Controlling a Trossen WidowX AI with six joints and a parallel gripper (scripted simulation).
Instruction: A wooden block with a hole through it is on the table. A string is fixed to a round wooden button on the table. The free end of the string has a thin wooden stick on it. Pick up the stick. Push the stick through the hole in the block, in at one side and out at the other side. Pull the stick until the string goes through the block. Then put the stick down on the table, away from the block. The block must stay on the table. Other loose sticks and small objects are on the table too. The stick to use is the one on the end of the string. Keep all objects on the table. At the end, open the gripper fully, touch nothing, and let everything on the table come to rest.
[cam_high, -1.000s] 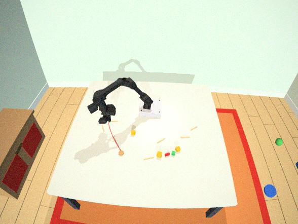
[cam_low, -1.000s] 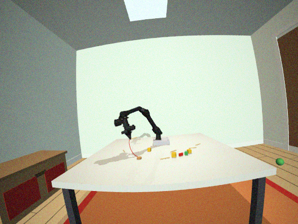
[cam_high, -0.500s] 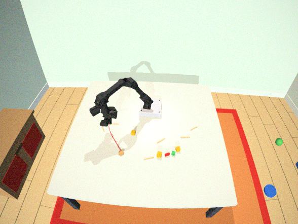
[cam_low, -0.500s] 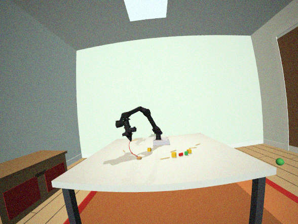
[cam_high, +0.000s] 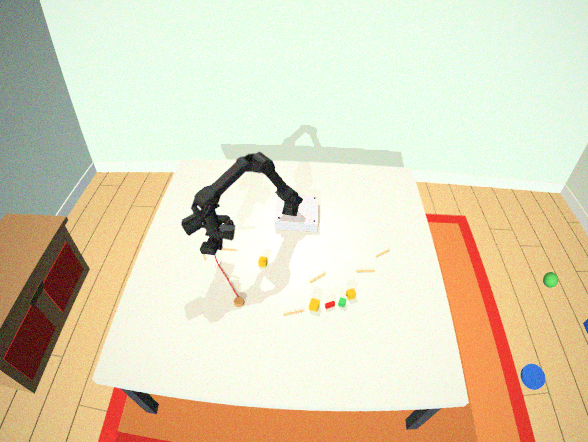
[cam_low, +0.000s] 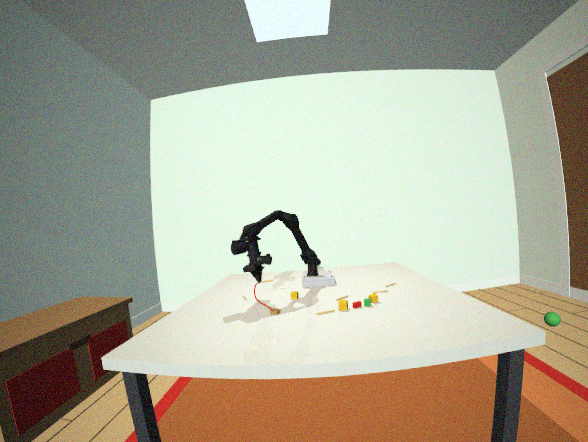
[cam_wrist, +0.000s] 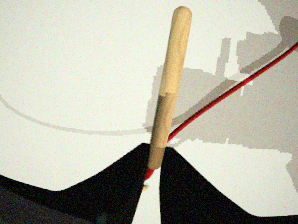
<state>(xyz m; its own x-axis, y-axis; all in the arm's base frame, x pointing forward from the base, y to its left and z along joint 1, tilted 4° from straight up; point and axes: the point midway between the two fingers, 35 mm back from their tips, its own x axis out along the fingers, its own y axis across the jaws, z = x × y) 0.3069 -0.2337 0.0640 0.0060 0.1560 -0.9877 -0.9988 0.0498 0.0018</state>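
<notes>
From here I see the black gripper (cam_high: 213, 252) (cam_low: 259, 281) (cam_wrist: 156, 152) left of centre in the top view, its jaws clamped on the wooden stick (cam_wrist: 172, 70) — held near one end, the rest slanting toward the top of the wrist frame. A red string (cam_high: 227, 276) (cam_low: 256, 295) (cam_wrist: 225, 100) runs from there to the round wooden button (cam_high: 239, 301) (cam_low: 274, 311), lower left of centre on the white table (cam_high: 280, 365) (cam_low: 310, 350). A yellow cube (cam_high: 263, 261) (cam_low: 294, 295) sits right of the string. In the top view's lower middle, a larger yellow block (cam_high: 314, 304) (cam_low: 343, 305), a red piece (cam_high: 330, 304) (cam_low: 357, 304) and a green one (cam_high: 342, 302) (cam_low: 367, 302) lie in a row — I can't tell which block has the hole.
</notes>
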